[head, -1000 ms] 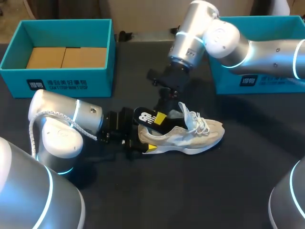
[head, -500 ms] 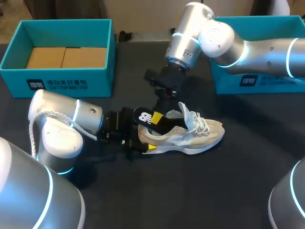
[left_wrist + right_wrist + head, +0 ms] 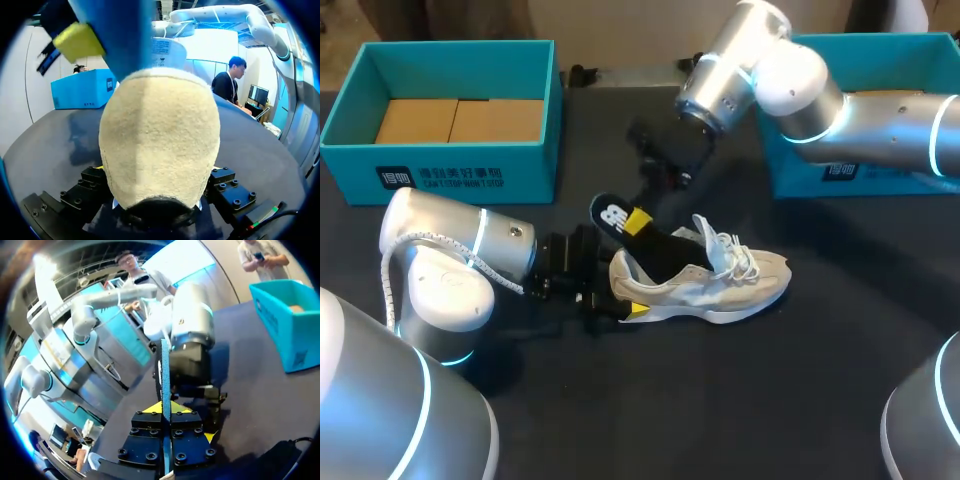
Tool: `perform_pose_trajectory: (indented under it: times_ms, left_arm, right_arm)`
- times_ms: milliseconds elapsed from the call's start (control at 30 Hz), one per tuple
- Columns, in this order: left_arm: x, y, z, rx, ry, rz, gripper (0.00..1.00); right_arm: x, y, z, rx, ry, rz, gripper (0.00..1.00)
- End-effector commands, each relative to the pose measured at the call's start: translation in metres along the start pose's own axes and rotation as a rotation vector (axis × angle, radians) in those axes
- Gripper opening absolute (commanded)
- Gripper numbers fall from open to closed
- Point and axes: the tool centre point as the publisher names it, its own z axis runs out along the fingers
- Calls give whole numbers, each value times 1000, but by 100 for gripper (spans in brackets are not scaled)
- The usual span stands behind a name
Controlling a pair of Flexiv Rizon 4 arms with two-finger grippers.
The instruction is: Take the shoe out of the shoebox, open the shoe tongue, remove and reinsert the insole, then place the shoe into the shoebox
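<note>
Overhead, the right gripper [image 3: 638, 221] pinches the dark insole [image 3: 613, 214], its lower end inside the beige shoe [image 3: 720, 285] on the black table [image 3: 770, 400]; the left gripper [image 3: 612, 296] clamps the shoe's heel

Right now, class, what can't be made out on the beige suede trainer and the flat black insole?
Toe and laces of the beige suede trainer: left wrist view, behind its heel.
Lower end of the flat black insole: head view, sunk inside the trainer.
Insole's faces: right wrist view, edge-on.
</note>
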Motion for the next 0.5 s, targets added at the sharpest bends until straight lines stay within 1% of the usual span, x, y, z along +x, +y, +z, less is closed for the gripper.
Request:
perform_pose_trajectory:
  times_ms: [33,267,333,500]
  left_arm:
    - [1,2,3,-3,1,-1,0]
    - [1,2,3,-3,1,-1,0]
    - [1,2,3,-3,1,-1,0]
    - [1,2,3,-3,1,-1,0]
  right_arm:
    - [17,13,-12,-7,-108,11,0]
    - [19,35,-35,-56,-205,21,0]
    - [19,43,-41,-98,-240,23,0]
    - [20,58,-52,-181,-285,22,0]
